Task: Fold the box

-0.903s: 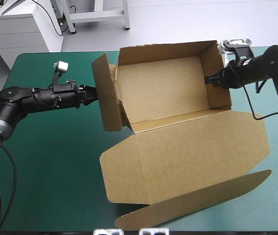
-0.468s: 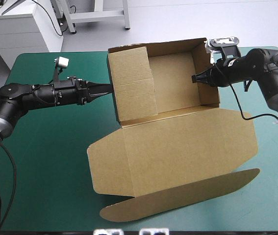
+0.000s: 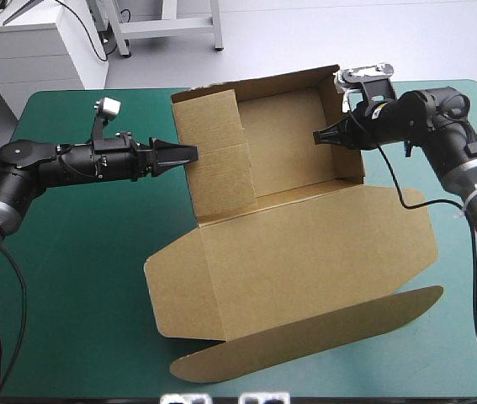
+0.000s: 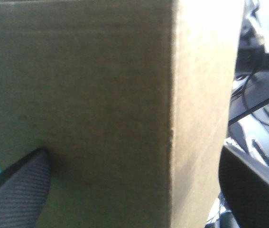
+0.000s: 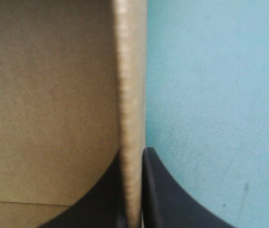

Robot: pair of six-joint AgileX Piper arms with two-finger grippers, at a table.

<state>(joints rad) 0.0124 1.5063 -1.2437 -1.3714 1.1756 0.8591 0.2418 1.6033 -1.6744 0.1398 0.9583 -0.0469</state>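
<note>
High view: one brown box (image 3: 305, 252) lies on the teal-green counter (image 3: 78, 252), from the middle toward the far right part. It is a single cut sheet, partly raised. The far half forms an open tray with its walls up, and the lid lies flat toward the near edge, ending in one long curved flap. Two arms reach it, one from each side.

One left end effector (image 3: 189, 153) points at the tray's left panel, its tips against the outer face of that upright board. In the left wrist view the box (image 4: 101, 95) fills the picture, with a vertical corner running down it. The left end effector (image 4: 133, 152) is released. Its two black fingers (image 4: 15, 194) stand wide apart, one against the board face and the other out past the corner.

One right end effector (image 3: 318, 137) is at the tray's right wall, near the far right corner. In the right wrist view this right end effector (image 5: 133, 154) is clenched on the box (image 5: 49, 95). The wall's thin top edge runs up between its two fingers. The tray's inside lies on one side of the wall and bare counter (image 5: 210, 95) on the other.
</note>
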